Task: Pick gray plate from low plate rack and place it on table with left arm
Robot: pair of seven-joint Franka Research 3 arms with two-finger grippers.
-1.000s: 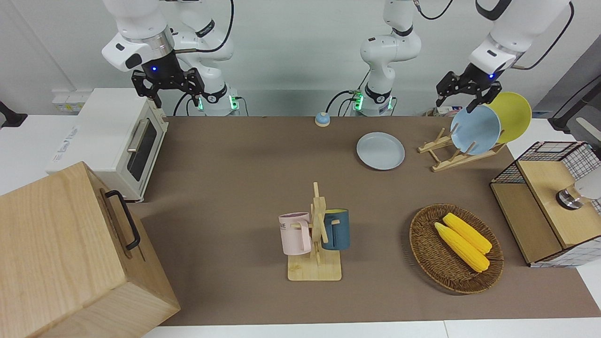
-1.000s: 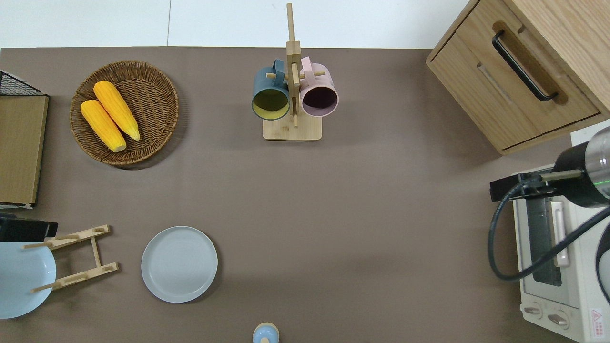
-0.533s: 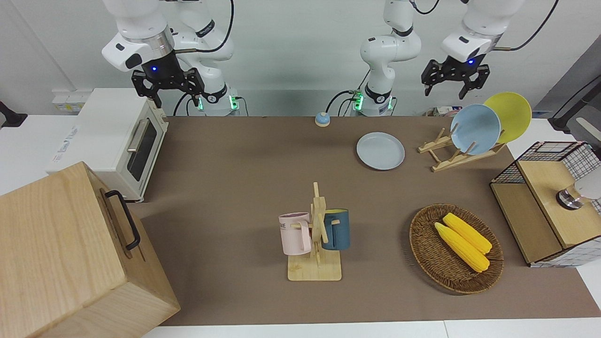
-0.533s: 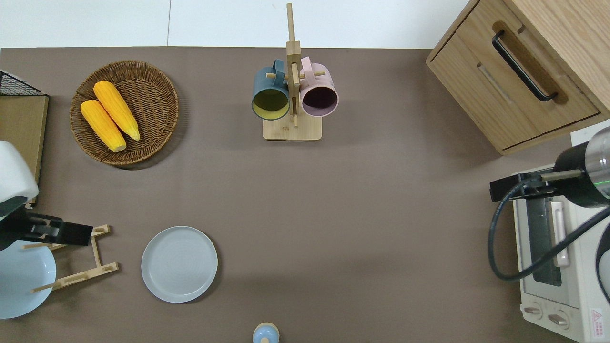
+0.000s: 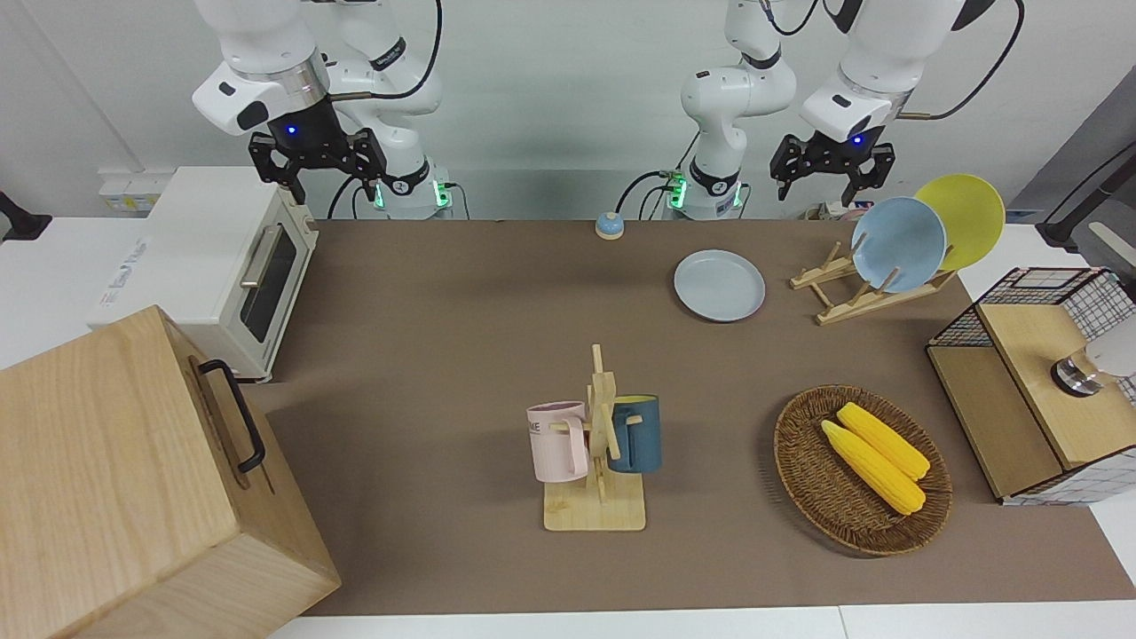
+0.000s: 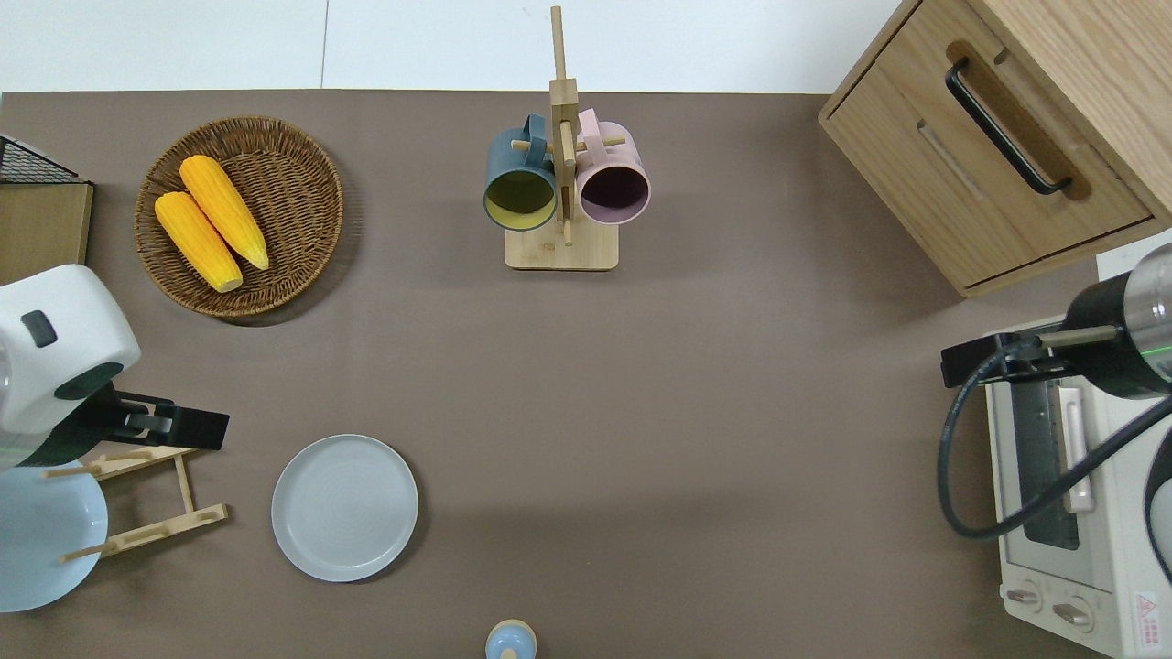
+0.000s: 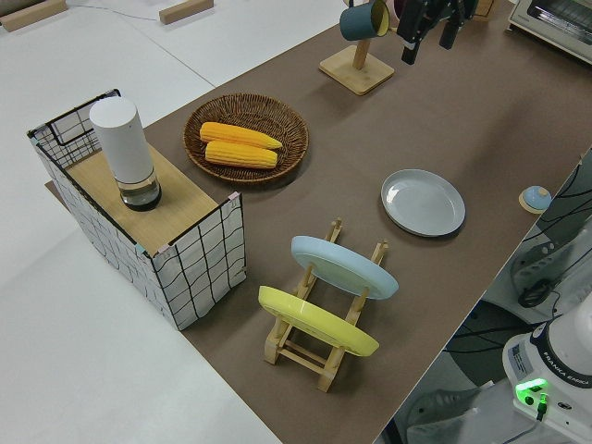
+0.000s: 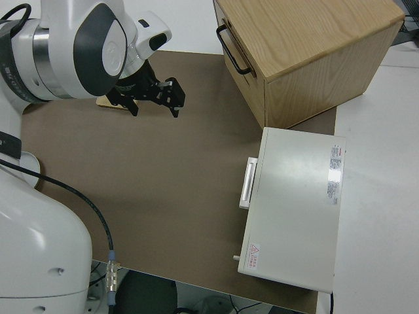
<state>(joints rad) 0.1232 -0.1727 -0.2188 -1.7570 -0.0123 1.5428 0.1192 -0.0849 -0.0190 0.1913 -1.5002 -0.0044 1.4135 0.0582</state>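
The gray plate (image 5: 719,285) lies flat on the table (image 5: 444,311), beside the low plate rack (image 5: 848,297) toward the right arm's end; it also shows in the overhead view (image 6: 344,507) and the left side view (image 7: 423,202). The rack (image 6: 151,499) holds a sky-blue plate (image 5: 898,244) and a yellow plate (image 5: 966,217) on edge. My left gripper (image 5: 830,173) is open and empty, up in the air over the rack's end farther from the robots (image 6: 183,427). My right gripper (image 5: 318,173) is open and parked.
A mug stand (image 5: 599,453) with a pink and a blue mug, a wicker basket (image 5: 803,479) with two corn cobs, a wire crate (image 5: 1029,382), a wooden drawer box (image 5: 133,479), a white toaster oven (image 5: 222,266) and a small blue bell (image 5: 609,225).
My left gripper has moved toward the right arm's end, empty. The gray plate has stayed flat on the table.
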